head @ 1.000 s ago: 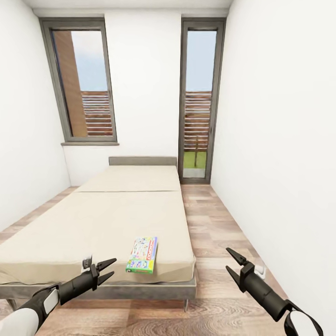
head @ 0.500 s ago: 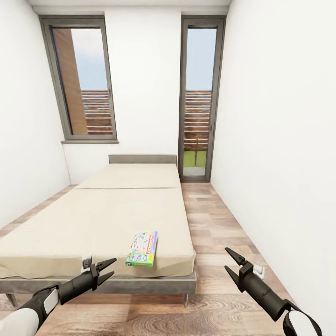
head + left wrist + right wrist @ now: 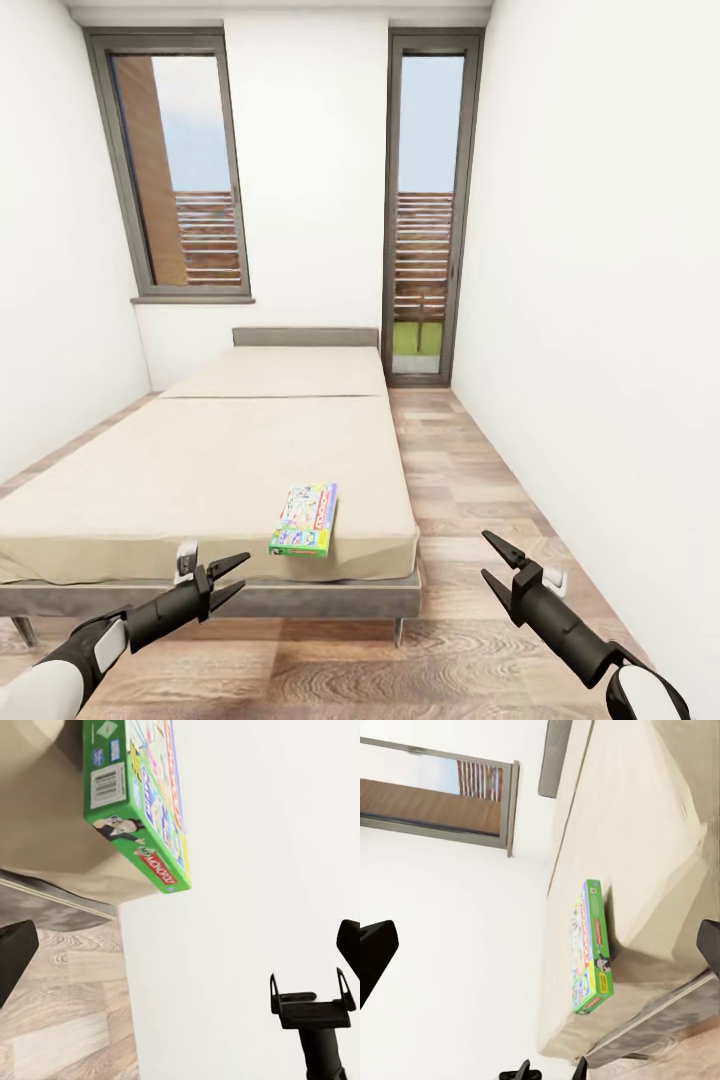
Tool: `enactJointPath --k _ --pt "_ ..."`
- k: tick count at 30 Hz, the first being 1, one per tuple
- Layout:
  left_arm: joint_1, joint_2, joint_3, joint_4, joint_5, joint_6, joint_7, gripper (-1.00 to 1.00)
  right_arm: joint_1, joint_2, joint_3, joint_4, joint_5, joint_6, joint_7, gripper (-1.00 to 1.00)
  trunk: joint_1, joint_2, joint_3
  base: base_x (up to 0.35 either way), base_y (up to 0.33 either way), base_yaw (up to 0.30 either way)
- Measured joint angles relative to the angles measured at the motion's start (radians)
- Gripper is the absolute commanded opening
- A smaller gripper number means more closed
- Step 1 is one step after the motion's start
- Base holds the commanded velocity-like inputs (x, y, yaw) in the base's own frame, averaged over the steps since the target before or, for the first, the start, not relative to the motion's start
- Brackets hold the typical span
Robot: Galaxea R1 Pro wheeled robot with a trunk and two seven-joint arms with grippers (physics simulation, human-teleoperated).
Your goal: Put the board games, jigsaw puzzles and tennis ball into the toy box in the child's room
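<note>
Board game: flat on bed foot, long axis toward headboard; one o'clock of left gripper, nearer; right gripper farther. Both fingers spread, empty.

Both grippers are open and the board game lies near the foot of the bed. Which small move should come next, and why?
Probably reach the left gripper forward and down toward the board game. It lies flat near the bed's foot edge, closer to that gripper than to the right gripper, and both are open and hold nothing.
</note>
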Motion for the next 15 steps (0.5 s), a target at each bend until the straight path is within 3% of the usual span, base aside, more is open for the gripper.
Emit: enactJointPath --k 9,15 --pt "0.0 -0.006 0.003 -0.023 0.002 -0.023 0.003 1.0 0.0 0.0 0.0 0.0 0.0 0.0 0.0 1.0 0.028 -0.05 -0.03 0.0 0.0 0.0" --pt "0.0 -0.009 0.002 -0.043 0.001 -0.121 0.004 1.0 0.0 0.001 0.001 0.001 0.004 -0.001 0.0 1.0 0.031 -0.051 -0.053 0.0 0.0 0.0"
